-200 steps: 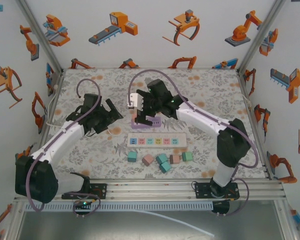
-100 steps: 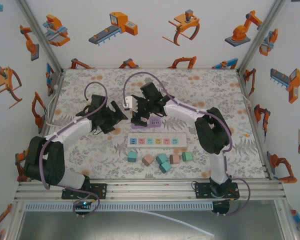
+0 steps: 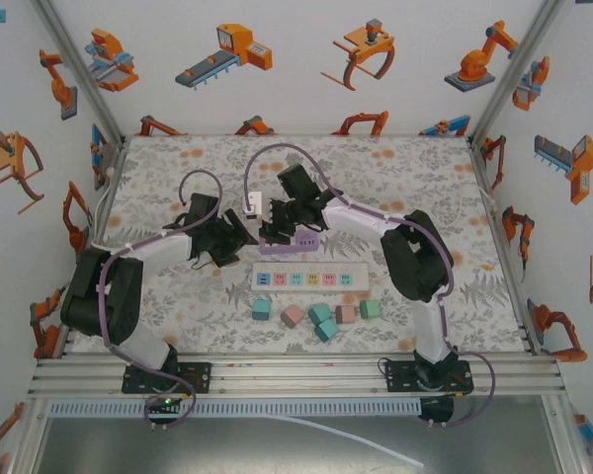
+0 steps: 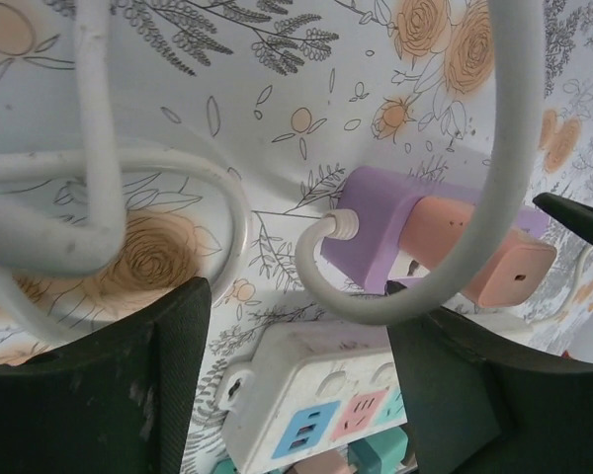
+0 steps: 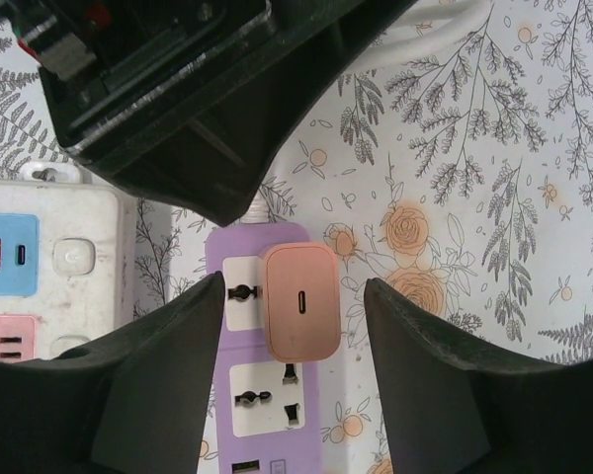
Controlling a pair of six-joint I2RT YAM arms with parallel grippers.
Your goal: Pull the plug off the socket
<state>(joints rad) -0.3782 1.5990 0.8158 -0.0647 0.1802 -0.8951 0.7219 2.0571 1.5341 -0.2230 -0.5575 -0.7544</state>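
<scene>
At right gripper (image 5: 292, 296): released, fingers (image 5: 168, 375) spread at 9 and 3 o'clock of the plug (image 5: 298, 301), clear of both its sides. Pink plug seated on the face of the purple socket (image 5: 262, 400), with a free outlet at 6 o'clock of it. Just beside the socket at 9 o'clock, white strip (image 5: 40, 257) with blue and pink faces showing. From 10 to 1 o'clock in the right wrist view, dark body of the left arm (image 5: 178, 99) overhead. At left gripper (image 4: 295, 296): released, fingers (image 4: 128, 395) partly open, holding nothing. Between them, loop of white cable (image 4: 504, 148), entering the socket's end at 12 o'clock of the gap. Plug at 3 o'clock in the left wrist view, standing out of the socket. From the top camera: both grippers close together near table (image 3: 425, 178) centre, left one at 9 o'clock of the socket, right one at 11 o'clock over it; strip at 6 o'clock of the socket; blocks (image 3: 321, 316) at 6 o'clock beyond that, well apart from the socket.
</scene>
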